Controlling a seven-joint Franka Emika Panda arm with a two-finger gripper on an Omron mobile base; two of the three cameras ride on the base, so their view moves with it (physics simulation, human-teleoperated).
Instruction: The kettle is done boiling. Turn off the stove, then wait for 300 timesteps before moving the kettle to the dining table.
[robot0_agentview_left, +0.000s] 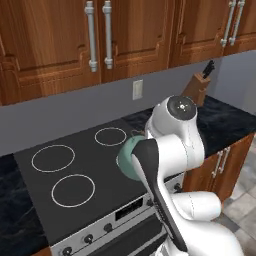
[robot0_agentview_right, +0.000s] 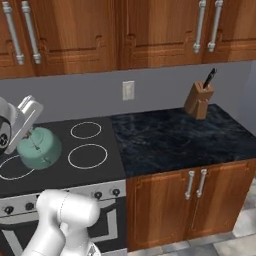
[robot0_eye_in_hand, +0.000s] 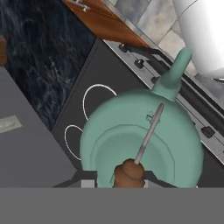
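I have the jaws (robot0_eye_in_hand: 119, 180) clenched on the kettle (robot0_eye_in_hand: 142, 140) handle at the bottom of the hand view, ready for carrying; the kettle hangs at left of the right base view, above the stove (robot0_agentview_right: 60, 150) beside the worktop (robot0_agentview_right: 180, 137).

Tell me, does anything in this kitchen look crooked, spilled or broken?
Nothing stands out. The teal kettle is held above the black stove, with the tool shut on its thin handle. The knife block stands upright on the dark counter, with no spill in sight.
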